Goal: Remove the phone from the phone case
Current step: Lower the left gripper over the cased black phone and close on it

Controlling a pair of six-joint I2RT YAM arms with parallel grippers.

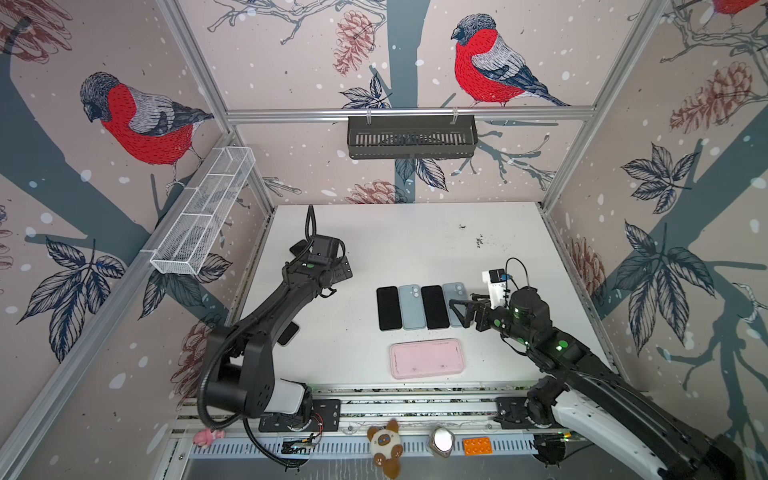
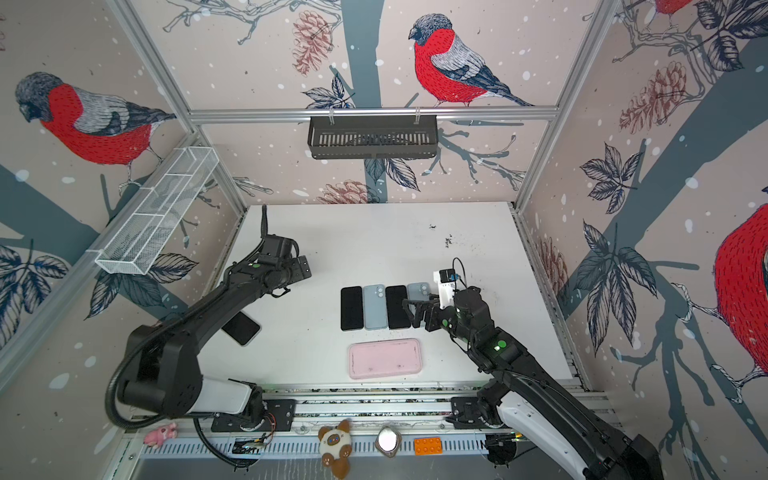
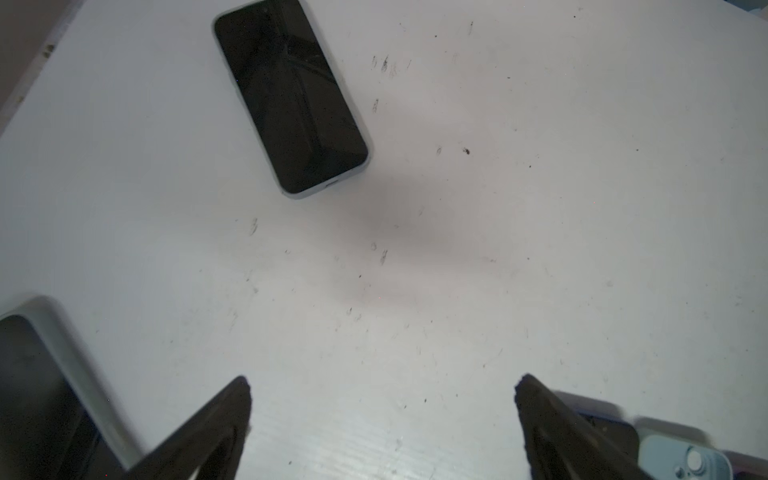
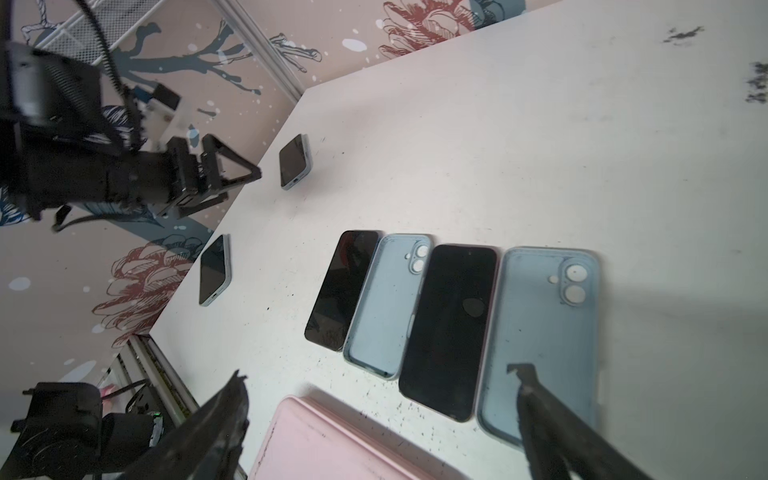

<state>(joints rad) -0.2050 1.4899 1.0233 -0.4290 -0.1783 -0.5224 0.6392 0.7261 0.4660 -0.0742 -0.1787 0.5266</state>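
Two dark-screened phones in pale blue cases lie near the table's left edge. One cased phone [image 3: 291,99] [image 4: 295,161] lies apart. The other cased phone [image 4: 214,270] [image 2: 241,328] is partly hidden under the left arm in both top views. My left gripper [image 3: 383,381] [image 1: 347,272] hovers open over bare table, holding nothing. My right gripper [image 4: 379,374] [image 1: 463,307] is open and empty above the right end of a row. That row holds a bare phone [image 1: 387,307], an empty blue case [image 1: 411,306], a second bare phone [image 1: 434,306] and a second empty case [image 4: 544,332].
A pink tray [image 1: 427,358] lies in front of the row, near the table's front edge. A black basket [image 1: 411,137] hangs on the back wall and a white wire basket [image 1: 203,216] on the left wall. Small toys sit on the front rail [image 1: 415,446].
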